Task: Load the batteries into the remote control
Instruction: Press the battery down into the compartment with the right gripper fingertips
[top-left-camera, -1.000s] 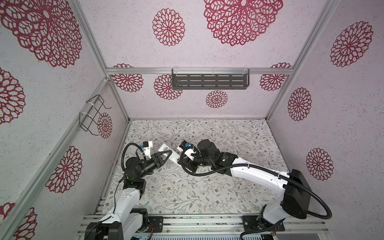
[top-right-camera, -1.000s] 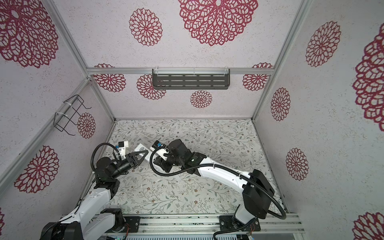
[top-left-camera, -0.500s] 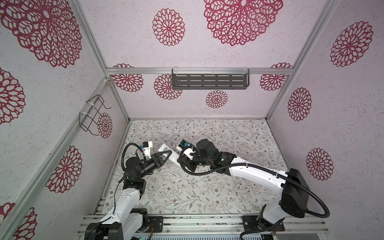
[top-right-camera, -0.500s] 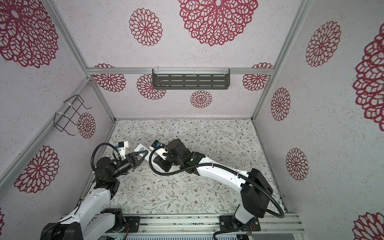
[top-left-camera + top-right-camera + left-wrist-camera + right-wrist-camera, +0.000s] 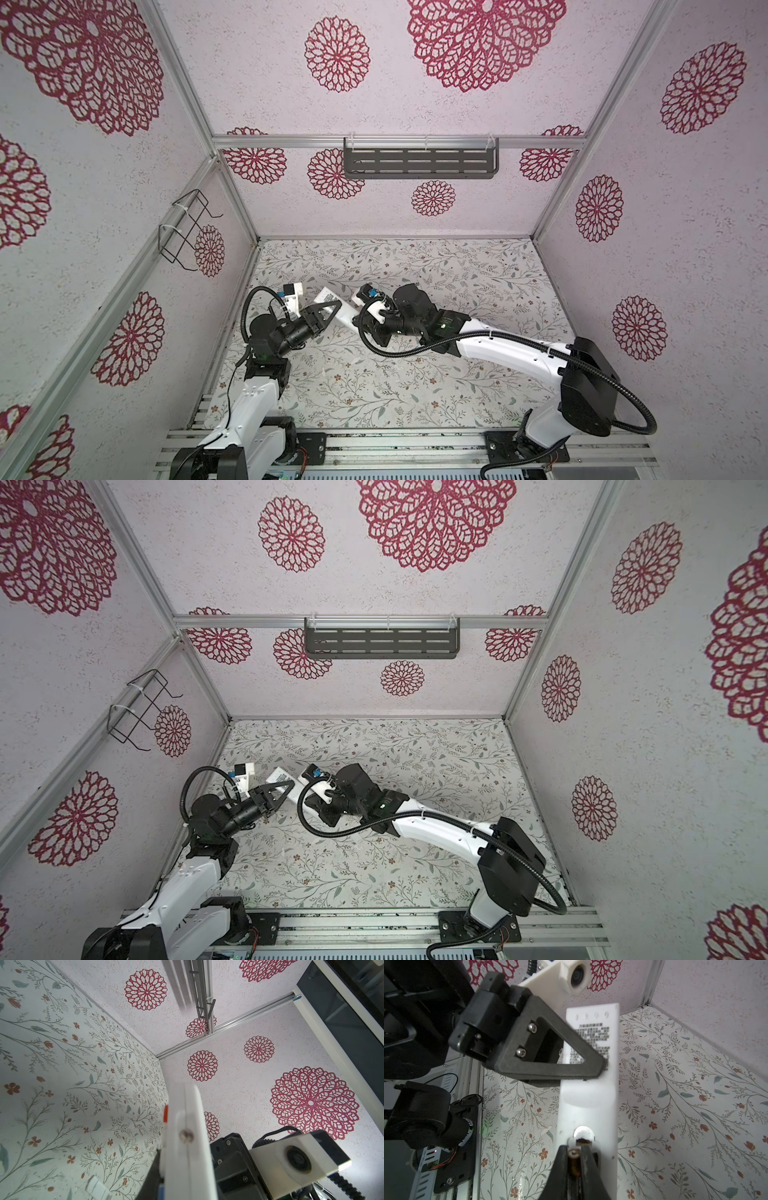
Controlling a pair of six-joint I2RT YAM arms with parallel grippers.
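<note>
- The left tool (image 5: 338,305) is closed on the front and back faces of a slim, long white plastic remote control (image 5: 328,298). It holds the remote control clear of the bench (image 5: 457,291), at about 10 o'clock from the bench's middle in both top views.
- The remote control's plain back faces up. Small black printed text shows at its far end, and its length runs roughly from 10 o'clock to 4 o'clock.
- This hold appears meant to steady the back, with its recessed bay, for the other arm.
- The right tool (image 5: 576,1147) reaches in from 4 o'clock. Its fingertips are pinched on a tiny dark battery (image 5: 573,1153) with a silvery metal end.
- The battery sits at the remote control's near end, just beside a small rounded pale notch (image 5: 581,1131). It looks as if the battery is being pressed in there, though I cannot tell how deep it is.
- A second battery is not visible in any view.
- The bench is covered in a pale sheet printed with grey-green sprigs and small rust-red flowers.
- Pale textured walls (image 5: 457,199) printed with crimson lace rosettes enclose the bench inside an aluminium frame (image 5: 399,141).
- A dark slotted metal shelf (image 5: 419,162) hangs on the back wall at 12 o'clock.
- A black wire rack (image 5: 185,232) hangs on the side wall at about 10 o'clock.
</note>
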